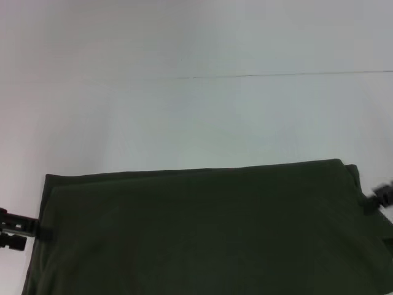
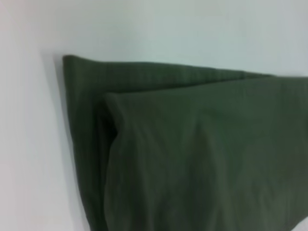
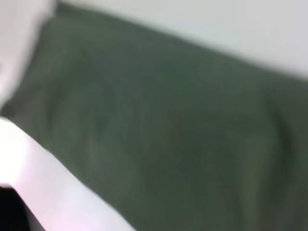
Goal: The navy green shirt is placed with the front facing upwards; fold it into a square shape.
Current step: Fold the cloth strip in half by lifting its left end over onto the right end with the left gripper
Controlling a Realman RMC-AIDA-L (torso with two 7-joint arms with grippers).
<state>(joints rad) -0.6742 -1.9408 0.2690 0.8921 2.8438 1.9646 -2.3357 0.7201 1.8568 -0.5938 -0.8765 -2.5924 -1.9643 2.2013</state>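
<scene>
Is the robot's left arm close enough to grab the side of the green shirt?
Probably yes. The left gripper sits right at the near left edge of the navy green shirt, with only bare white table around and nothing in between. Its grip can't be made out.
</scene>
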